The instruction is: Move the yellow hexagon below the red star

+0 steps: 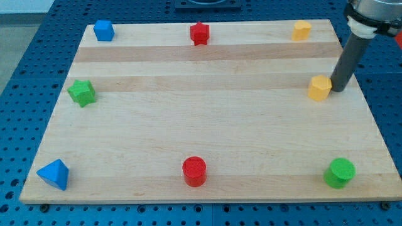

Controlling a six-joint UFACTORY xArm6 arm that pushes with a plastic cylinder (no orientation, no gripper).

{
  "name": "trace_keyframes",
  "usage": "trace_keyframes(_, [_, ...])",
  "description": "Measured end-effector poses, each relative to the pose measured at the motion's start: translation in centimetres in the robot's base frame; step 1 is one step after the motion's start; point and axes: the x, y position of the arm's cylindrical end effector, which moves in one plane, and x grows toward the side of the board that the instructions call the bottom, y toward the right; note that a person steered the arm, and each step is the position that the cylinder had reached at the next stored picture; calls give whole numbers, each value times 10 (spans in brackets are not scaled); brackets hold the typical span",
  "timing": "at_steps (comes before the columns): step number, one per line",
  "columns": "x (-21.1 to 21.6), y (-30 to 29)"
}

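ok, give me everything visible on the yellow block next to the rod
The yellow hexagon is a small, matte, chunky block that looks like plastic, yellow-orange, flat-topped, sitting upright on the wooden board near its right edge, about mid-height in the view. My tip stands immediately to its right, touching or nearly so; contact can't be confirmed. No other block touches it.

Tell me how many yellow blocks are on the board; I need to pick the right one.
2. One yellow block sits at the view's top right corner; the yellow hexagon lies below it at the right edge, with my tip just right of it. None looks hidden.
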Motion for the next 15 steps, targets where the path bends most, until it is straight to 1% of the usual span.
trace_keyframes(1, [0,-26])
trace_keyframes(2, [6,-36])
trace_keyframes(3, [29,-35])
trace_keyframes(4, [38,-38])
trace_keyframes(5, [31,-58])
trace_keyframes(6, [12,-76])
trace_keyframes(7, [3,-75])
trace_keyframes(8, [0,-94])
trace_keyframes(11, [0,-192])
trace_keyframes(12, [0,-212])
trace_keyframes(13, [-6,-171])
trace_keyframes(14, [3,-159])
trace_keyframes(15, [39,-186])
